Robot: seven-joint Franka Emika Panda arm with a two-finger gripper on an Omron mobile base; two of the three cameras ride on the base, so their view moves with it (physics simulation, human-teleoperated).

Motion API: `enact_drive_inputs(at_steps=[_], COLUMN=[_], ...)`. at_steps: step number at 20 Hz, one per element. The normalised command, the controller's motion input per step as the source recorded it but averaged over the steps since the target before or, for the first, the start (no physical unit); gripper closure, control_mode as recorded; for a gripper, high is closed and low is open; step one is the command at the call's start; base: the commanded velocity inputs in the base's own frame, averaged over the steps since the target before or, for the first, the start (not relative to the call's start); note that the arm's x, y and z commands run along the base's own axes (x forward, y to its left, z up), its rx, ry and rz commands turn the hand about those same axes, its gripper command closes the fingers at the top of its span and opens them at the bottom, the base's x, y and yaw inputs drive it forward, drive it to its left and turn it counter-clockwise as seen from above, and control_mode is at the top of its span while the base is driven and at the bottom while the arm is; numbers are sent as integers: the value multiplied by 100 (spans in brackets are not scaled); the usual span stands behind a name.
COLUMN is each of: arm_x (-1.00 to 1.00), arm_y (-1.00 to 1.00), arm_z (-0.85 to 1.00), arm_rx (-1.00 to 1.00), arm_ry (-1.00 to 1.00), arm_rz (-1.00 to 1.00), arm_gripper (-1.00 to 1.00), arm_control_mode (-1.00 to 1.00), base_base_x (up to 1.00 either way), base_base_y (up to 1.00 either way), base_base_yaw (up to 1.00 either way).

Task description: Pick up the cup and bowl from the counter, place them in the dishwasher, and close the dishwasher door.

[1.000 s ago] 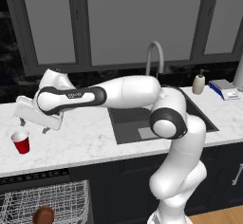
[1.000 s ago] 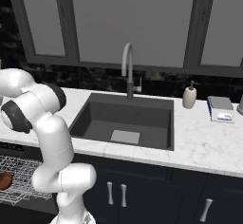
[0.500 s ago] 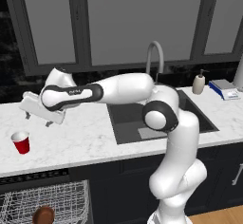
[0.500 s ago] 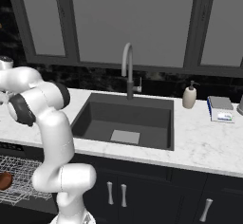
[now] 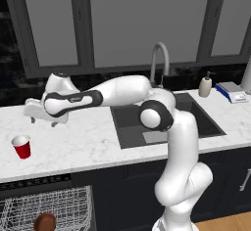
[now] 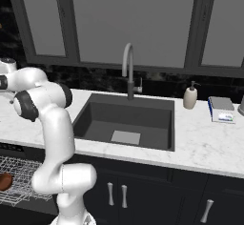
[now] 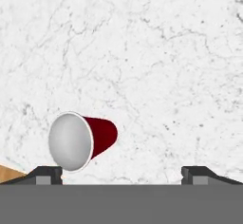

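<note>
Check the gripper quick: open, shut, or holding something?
Gripper: open and holding nothing, above the counter, with the red cup standing free near its left fingertip.

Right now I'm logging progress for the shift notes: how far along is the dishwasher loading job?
Done: the bowl already lies in the rack of the open dishwasher.
In hand: nothing is held. The pincer stands open above the counter, with the cup upright and untouched just off one fingertip in the hand view.
Left: grasp the cup, set it in the rack, then shut the dishwasher door.
</note>
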Motion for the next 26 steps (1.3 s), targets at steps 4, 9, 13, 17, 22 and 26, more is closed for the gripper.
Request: enact_drive_inputs(at_steps=[4,9,13,17,22,26], arm_x=[-1,-2,0,0,0,-6], arm_y=[18,28,27,27,5,-5], arm_z=[0,0,-13,-26,-30,-37], arm_rx=[-28,-11,0,0,0,10], arm_ry=[-1,0,-1,-1,-3,0], arm_rz=[22,16,-1,-8,-11,-15], arm_gripper=[-100,-100,-100,-100,-100,-100], arm_control_mode=[-100,-100,-100,-100,-100,-100], base_base_x=[0,0,0,0,0,0], base_base_y=[0,0,0,0,0,0], base_base_yaw=[0,0,0,0,0,0])
